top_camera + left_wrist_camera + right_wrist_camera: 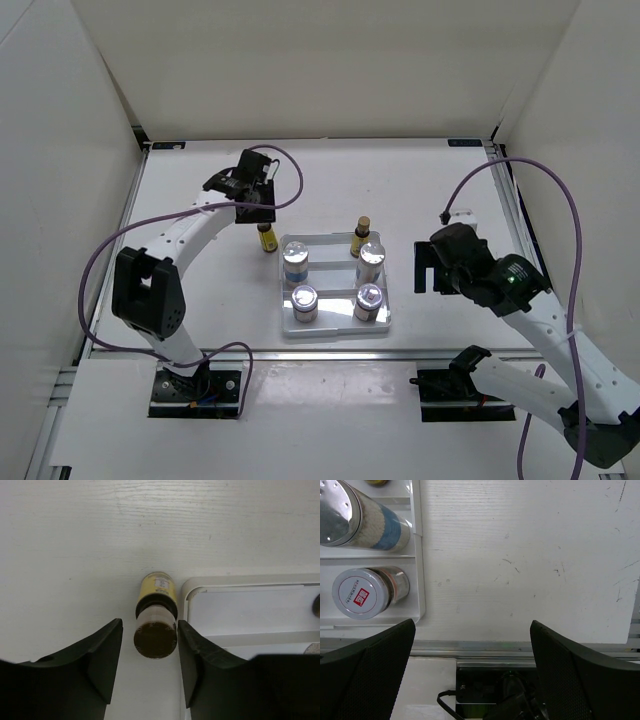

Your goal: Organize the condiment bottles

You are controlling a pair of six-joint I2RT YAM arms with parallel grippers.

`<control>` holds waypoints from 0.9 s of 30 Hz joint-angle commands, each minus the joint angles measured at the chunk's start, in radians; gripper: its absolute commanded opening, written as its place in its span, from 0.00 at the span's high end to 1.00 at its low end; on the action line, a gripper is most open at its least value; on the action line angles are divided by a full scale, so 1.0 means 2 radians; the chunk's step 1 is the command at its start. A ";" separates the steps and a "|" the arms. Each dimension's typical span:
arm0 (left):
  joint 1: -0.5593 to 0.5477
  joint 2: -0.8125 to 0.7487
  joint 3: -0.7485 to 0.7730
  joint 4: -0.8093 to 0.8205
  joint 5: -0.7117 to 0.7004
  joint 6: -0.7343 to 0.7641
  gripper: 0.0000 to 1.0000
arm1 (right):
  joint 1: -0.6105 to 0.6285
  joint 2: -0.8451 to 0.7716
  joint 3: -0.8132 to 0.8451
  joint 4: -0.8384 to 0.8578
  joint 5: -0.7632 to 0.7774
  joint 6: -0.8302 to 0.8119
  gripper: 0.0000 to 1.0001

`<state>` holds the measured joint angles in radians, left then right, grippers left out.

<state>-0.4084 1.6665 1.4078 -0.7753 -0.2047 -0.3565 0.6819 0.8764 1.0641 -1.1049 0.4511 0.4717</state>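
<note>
The left fingers (pixel 100 665) hang spread over the far-left part of the tabletop (pixel 190 190), one on each side of a dark-brown bottle (pixel 155 639) with a yellow label. The bottle stands upright between them. There is a clear gap on its left, but the right finger is so close that I cannot tell if it touches; they are not clamped on it. That bottle sits on the tabletop just beside the far-left corner of the white tray (pixel 335 331), outside the rim. A second brown bottle (pixel 362 236) stands at the tray's far edge, toward the right, inside the rim. Four silver-capped bottles stand upright in the tray in two rows: the far-left bottle (pixel 296 262), the far-right bottle (pixel 372 258) with a blue band, the near-left bottle (pixel 305 300), and the near-right bottle (pixel 369 300) with a red mark on its cap. The right fingers (pixel 580 675) are wide apart with nothing between them, over the tabletop just right of the tray, toward its near edge.
</note>
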 commanded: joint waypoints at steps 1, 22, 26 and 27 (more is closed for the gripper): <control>-0.002 0.003 0.020 0.006 -0.014 0.003 0.43 | 0.000 -0.013 -0.004 0.012 0.014 0.011 0.02; -0.061 -0.087 0.088 0.006 -0.014 -0.001 0.89 | 0.000 -0.013 -0.009 0.012 0.014 0.016 0.02; -0.088 -0.087 0.093 0.006 -0.010 -0.010 0.89 | 0.000 -0.013 -0.009 0.012 0.014 0.016 0.02; -0.088 -0.081 0.093 0.006 -0.010 -0.010 0.89 | 0.000 -0.013 -0.009 0.012 0.014 0.016 0.02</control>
<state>-0.5701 1.5410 1.5589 -0.7914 -0.2249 -0.3634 0.6819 0.8608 1.0485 -1.0981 0.4519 0.4911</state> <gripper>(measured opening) 0.446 0.985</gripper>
